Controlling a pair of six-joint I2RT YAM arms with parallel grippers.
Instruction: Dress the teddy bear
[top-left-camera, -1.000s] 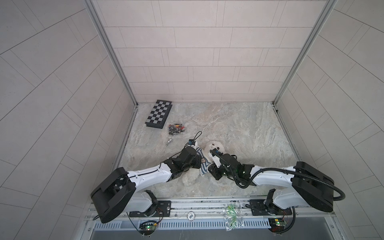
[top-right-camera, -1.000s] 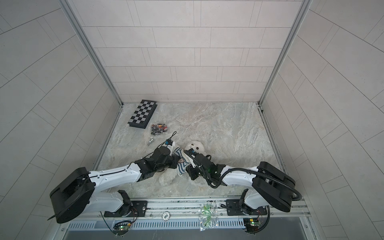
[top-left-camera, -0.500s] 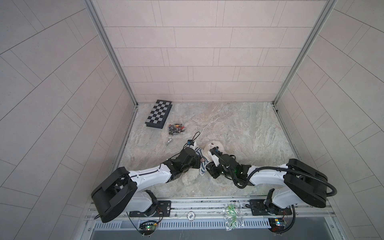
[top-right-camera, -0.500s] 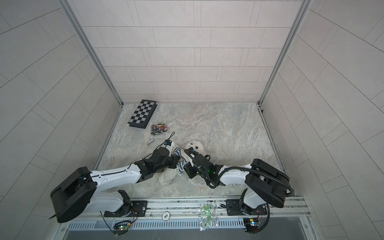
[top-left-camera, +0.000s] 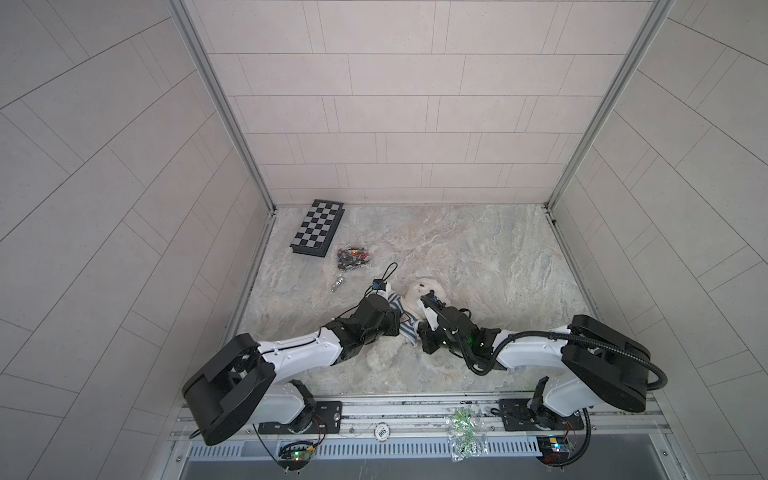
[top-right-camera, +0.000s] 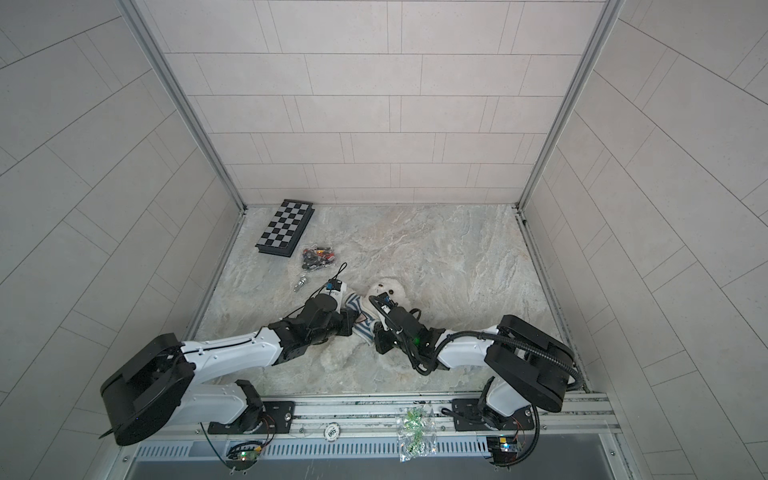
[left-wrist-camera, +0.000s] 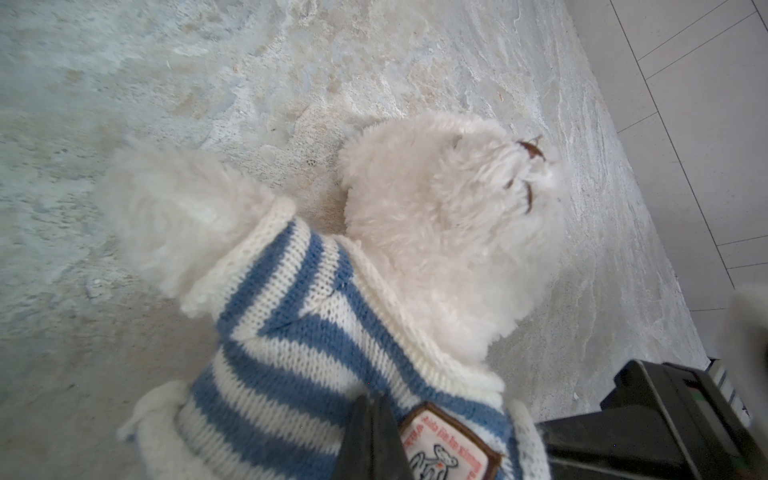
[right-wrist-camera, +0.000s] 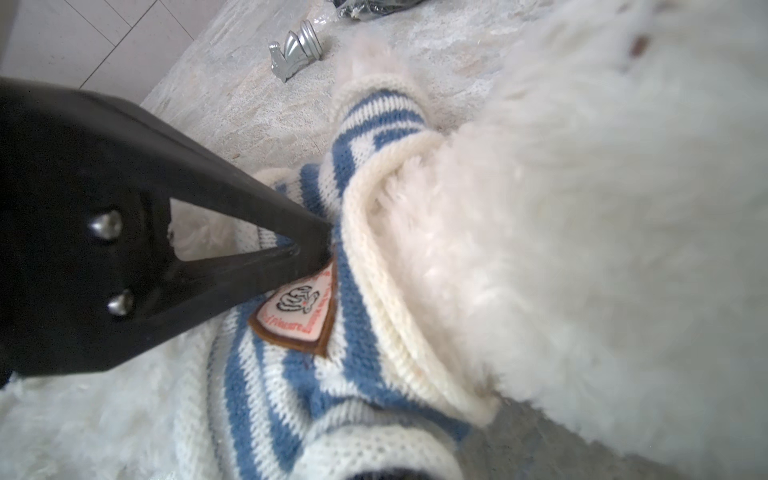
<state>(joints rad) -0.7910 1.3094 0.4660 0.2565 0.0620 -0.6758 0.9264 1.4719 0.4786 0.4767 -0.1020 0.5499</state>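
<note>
Tiled walls (top-left-camera: 395, 104) enclose a marbled stone counter (top-left-camera: 478, 249). Mid-counter lies the fluffy white teddy bear (left-wrist-camera: 449, 216), face up in a blue-and-white striped sweater (left-wrist-camera: 299, 345). Beyond the bear: a black-and-white chessboard (top-left-camera: 318, 228), a bag of dark pieces (top-left-camera: 352, 258), a silver chess knight (right-wrist-camera: 296, 50). The left fingers (right-wrist-camera: 320, 249) pinch the sweater; the right fingers (top-left-camera: 420, 332), parted a second ago, are closed, catch hidden.

teddy bear (left-wrist-camera: 449, 216): fluffy white plush, shaggy. striped sweater (left-wrist-camera: 291, 340): chunky matt knit, ribbed cream collar. badge (right-wrist-camera: 301, 311): smooth cloth patch, brown stitched edge. left gripper (right-wrist-camera: 320, 249): matt black plastic, shiny metal screws. chess piece (right-wrist-camera: 296, 50): glossy silver finish. tabletop (left-wrist-camera: 208, 83): rough matt stone look.
</note>
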